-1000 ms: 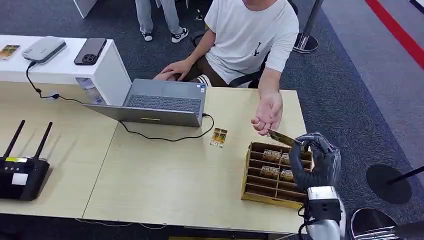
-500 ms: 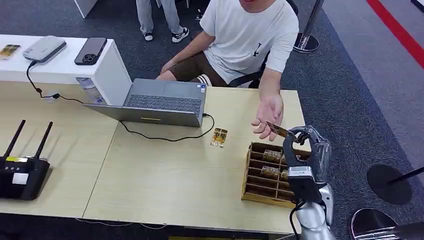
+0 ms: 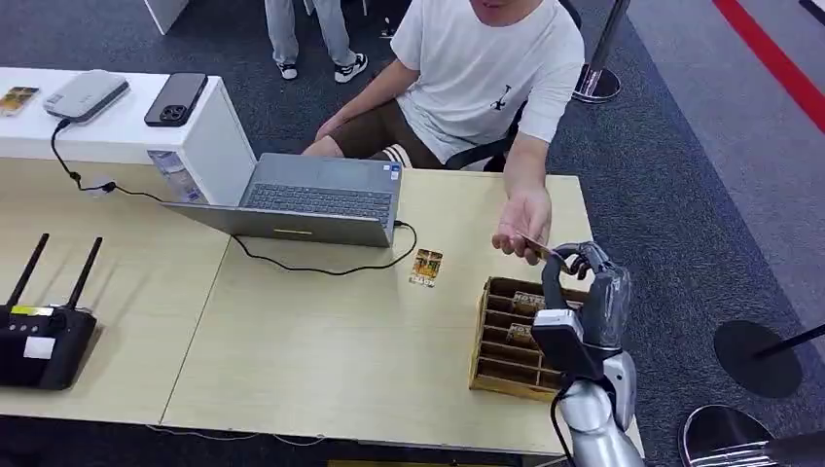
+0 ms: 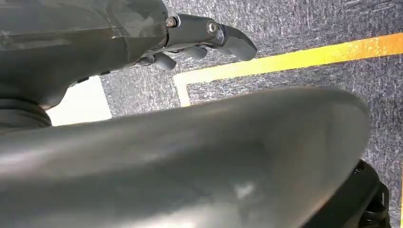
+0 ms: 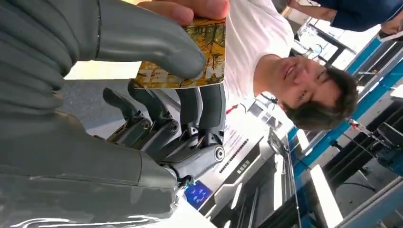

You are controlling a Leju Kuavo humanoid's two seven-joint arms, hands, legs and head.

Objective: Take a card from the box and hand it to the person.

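1. The right robot hand is pinching a thin gold printed card, offering it above the wooden compartmented box.
2. The person's hand is touching the card's far edge, apparently to take it.
3. The left robot hand is holding nothing, fingers open and nearly straight.

Even bright overhead light, soft shadows; head view sharp; wrist views blurred close up (foreground smeared).
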